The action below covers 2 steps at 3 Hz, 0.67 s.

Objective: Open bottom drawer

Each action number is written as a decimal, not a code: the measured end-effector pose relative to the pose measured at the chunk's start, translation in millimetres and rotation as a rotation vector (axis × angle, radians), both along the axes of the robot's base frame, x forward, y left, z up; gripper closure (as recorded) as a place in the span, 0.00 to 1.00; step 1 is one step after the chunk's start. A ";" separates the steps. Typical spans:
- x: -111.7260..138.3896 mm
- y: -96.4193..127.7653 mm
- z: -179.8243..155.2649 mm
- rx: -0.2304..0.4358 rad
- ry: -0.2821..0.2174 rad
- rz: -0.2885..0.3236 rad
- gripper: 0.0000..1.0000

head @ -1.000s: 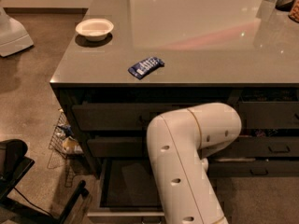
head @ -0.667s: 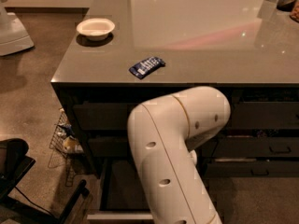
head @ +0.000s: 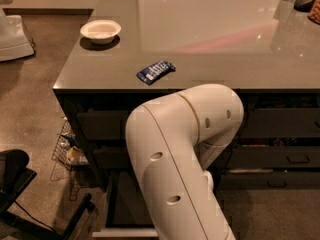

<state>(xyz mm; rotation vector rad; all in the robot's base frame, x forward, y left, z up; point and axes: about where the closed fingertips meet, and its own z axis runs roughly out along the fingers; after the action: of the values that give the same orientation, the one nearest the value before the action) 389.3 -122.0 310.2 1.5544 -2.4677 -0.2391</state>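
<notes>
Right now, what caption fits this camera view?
Robot arm bends over the pulled-out bottom drawer, hiding its gripper; bowl and blue packet on counter.

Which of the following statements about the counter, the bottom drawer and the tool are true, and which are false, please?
1. The bottom drawer stands pulled out. True.
2. The white bowl lies inside that drawer. False: it stands on the counter.
3. The blue packet lies on the counter near its front edge. True.
4. The tool hangs in plain sight above the bowl. False: the tool is not in view; the arm fills the foreground.
</notes>
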 end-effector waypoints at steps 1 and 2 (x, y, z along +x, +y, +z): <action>-0.3 -0.2 -0.2 0.000 0.001 0.001 1.00; 9.1 -2.6 -23.4 0.029 -0.002 -0.001 1.00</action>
<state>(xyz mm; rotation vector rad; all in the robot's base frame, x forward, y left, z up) 398.4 -124.6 286.8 1.5653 -2.4778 -0.2754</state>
